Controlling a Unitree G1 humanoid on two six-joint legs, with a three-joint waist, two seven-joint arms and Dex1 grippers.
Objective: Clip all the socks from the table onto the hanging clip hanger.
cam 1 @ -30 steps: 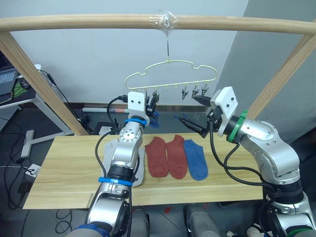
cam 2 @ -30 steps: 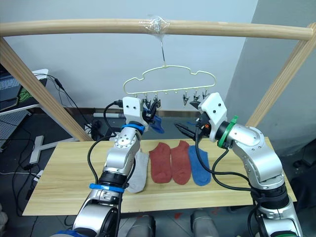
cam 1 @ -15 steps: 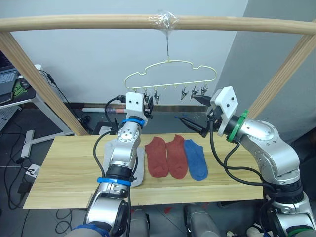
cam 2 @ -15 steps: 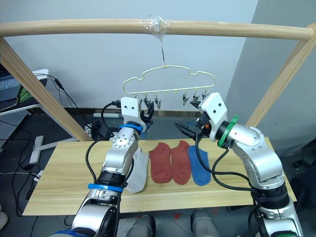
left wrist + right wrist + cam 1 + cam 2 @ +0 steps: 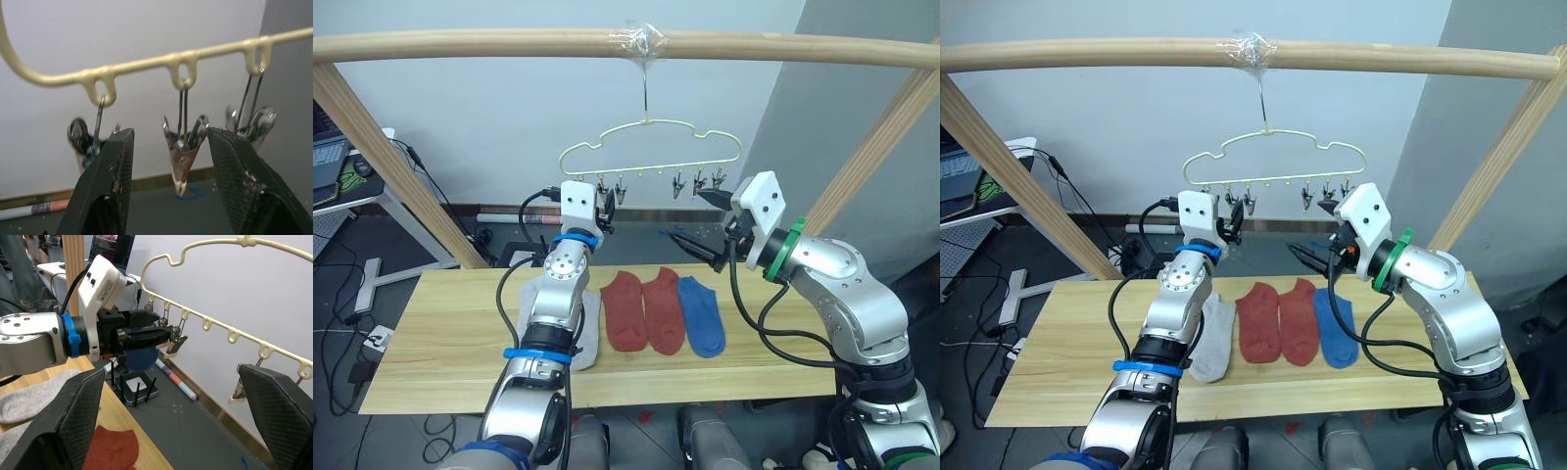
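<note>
Matt knit socks (image 5: 646, 309) lie on a smooth light wood tabletop (image 5: 440, 338); the clip hanger (image 5: 651, 147) looks glossy pale plastic-coated wire with shiny metal clips (image 5: 183, 156).

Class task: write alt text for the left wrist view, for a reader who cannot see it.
The open left gripper is raised to the pale clip hanger, its two black fingers either side of a hanging metal clip. More clips hang on both sides against a pale wall.
</note>
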